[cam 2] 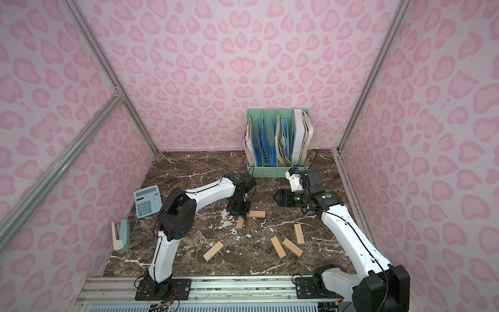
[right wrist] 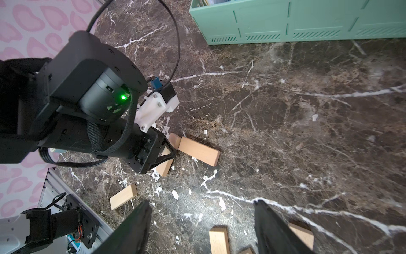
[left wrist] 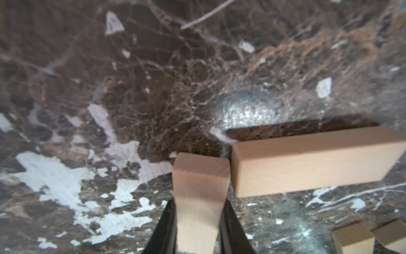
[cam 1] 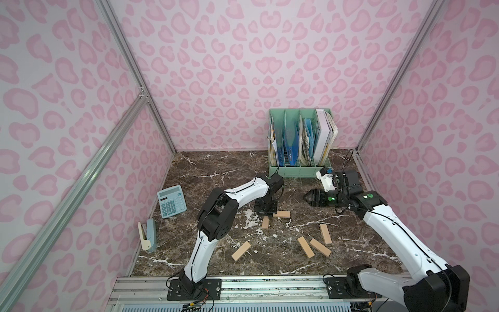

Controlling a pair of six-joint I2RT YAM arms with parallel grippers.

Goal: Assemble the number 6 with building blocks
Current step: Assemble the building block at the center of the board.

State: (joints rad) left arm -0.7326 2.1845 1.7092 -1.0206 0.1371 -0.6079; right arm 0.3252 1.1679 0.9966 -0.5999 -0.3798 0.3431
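Observation:
Several pale wooden building blocks lie on the dark marble table. My left gripper (cam 1: 267,214) (left wrist: 198,220) points down, shut on one block (cam 1: 265,223) (left wrist: 198,176). That block's far end sits close beside the end of a crosswise block (cam 1: 281,214) (left wrist: 307,162), making a corner. Loose blocks lie nearer the front: one on the left (cam 1: 241,251), two side by side (cam 1: 306,247) (cam 1: 320,247) and one further right (cam 1: 326,234). My right gripper (cam 1: 306,198) (right wrist: 202,203) hovers open and empty, right of the corner. No number 6 shows.
A green file organiser (cam 1: 299,170) full of folders stands at the back right, close behind my right wrist. A blue calculator (cam 1: 172,201) and a beige-and-grey stapler (cam 1: 148,235) lie along the left wall. Pink patterned walls close in three sides.

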